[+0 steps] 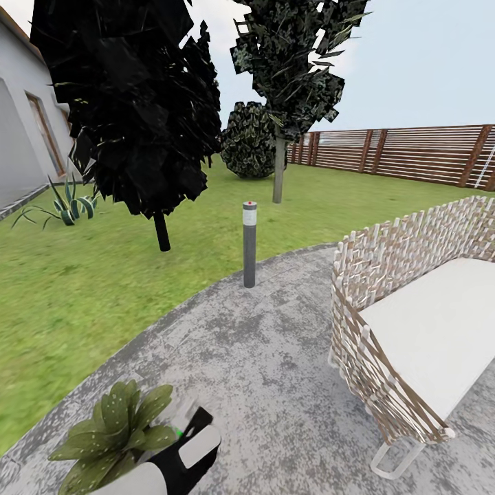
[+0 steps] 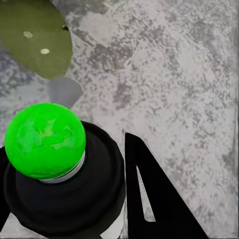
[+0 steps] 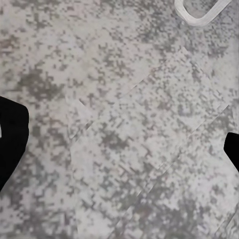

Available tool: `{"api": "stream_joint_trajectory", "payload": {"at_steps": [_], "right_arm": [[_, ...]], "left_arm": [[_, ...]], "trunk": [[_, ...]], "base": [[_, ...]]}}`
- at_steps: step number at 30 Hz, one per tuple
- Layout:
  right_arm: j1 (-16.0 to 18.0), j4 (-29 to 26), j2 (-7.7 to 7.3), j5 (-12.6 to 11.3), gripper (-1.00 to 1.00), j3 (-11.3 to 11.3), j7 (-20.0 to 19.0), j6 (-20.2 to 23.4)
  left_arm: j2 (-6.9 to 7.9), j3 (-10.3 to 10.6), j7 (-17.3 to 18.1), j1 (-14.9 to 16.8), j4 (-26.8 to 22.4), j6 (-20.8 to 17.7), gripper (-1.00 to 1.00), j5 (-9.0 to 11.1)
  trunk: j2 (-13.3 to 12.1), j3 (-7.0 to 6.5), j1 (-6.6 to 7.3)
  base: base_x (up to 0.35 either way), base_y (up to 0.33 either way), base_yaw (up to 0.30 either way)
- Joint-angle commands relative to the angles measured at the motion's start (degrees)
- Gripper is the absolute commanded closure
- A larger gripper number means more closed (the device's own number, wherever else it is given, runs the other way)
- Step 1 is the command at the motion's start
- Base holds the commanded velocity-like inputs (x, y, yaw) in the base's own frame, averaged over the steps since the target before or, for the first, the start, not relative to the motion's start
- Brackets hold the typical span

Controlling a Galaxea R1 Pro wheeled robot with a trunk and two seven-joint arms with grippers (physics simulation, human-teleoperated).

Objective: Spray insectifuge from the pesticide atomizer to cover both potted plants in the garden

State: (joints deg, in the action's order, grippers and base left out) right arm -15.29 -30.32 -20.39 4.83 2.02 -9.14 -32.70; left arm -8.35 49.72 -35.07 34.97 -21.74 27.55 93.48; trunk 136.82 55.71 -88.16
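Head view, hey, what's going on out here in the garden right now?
A two-armed robot stands on the grey paved patio beside a wicker seat. One potted plant sits at its left, close against its left arm. The left pincer is closed on a dark object topped by a bright green ball, just next to a speckled leaf. The right pincer hangs open over bare paving. A grey bollard lamp stands at the lawn's edge.

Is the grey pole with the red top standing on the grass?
No, the grey pole stands on the paved patio, just inside its edge beside the lawn.
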Motion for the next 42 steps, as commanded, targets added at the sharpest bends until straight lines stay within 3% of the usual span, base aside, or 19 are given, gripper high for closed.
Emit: {"api": "stream_joint_trajectory", "payload": {"at_steps": [1,5,7,9,11,14,23,27,31,39,41,42], "right_arm": [[0.0,0.0,0.00,0.0,-1.00,0.0,0.0,0.0],[0.0,0.0,0.00,0.0,-1.00,0.0,0.0,0.1],[0.0,0.0,0.00,0.0,-1.00,0.0,0.0,0.1],[0.0,0.1,0.00,0.0,-1.00,-0.1,0.0,0.1],[0.0,0.1,0.00,0.0,-1.00,-0.1,0.0,0.1],[0.0,0.1,0.00,0.0,-1.00,-0.1,0.0,0.1],[0.0,0.1,0.00,0.0,-1.00,-0.1,0.0,0.1],[0.0,0.0,0.00,0.0,-1.00,-0.1,0.0,0.1],[0.0,0.0,0.00,0.0,-1.00,-0.1,0.0,0.1],[0.0,0.4,0.00,0.0,-1.00,-0.2,0.0,0.2],[0.2,4.7,-0.04,-0.1,-1.00,-0.4,0.7,0.0],[0.5,4.6,-0.25,0.0,-1.00,-0.1,0.4,0.3]], "left_arm": [[-0.06,0.0,1.1,0.0,0.1,-0.8,1.00,0.6],[-0.23,-0.1,2.8,0.0,-0.3,-1.4,1.00,1.2],[-0.24,-0.1,2.2,-0.1,-0.8,0.2,1.00,1.3],[0.05,0.0,-0.5,-0.3,-2.8,3.8,1.00,1.2],[0.55,0.2,-7.3,-1.5,-7.0,7.2,1.00,0.5],[0.76,0.3,-10.8,-2.4,-9.0,8.1,1.00,0.3],[1.18,0.5,-13.6,-2.6,-10.6,8.3,1.00,0.2],[5.19,0.5,-13.8,-2.6,-14.7,5.3,1.00,0.5],[6.40,0.5,-13.6,-2.6,-15.6,3.6,1.00,0.6],[6.69,0.7,-13.4,-2.6,-15.5,2.4,1.00,0.4],[6.48,3.1,-12.8,-2.6,-15.5,2.4,1.00,0.3],[6.82,2.7,-13.1,-3.0,-15.4,2.8,1.00,0.7]], "trunk": [[0.0,0.00,0.00],[0.0,0.00,0.00],[0.0,0.00,0.00],[0.0,0.00,0.00],[0.0,0.00,0.00],[0.0,0.00,0.00],[0.0,0.00,0.00],[0.0,0.00,0.00],[0.0,0.00,0.00],[0.0,0.00,0.00],[0.0,0.00,0.00],[0.0,0.00,0.00]], "base": [[0.000,0.000,0.000],[0.000,0.000,0.000],[0.000,0.000,0.000],[0.000,0.000,0.000],[0.000,0.000,0.000],[0.000,0.000,0.000],[0.000,0.000,0.000],[0.000,0.000,0.000],[0.000,0.000,0.000],[0.000,0.000,0.000],[-0.029,0.000,0.000],[0.000,0.000,0.000]]}}
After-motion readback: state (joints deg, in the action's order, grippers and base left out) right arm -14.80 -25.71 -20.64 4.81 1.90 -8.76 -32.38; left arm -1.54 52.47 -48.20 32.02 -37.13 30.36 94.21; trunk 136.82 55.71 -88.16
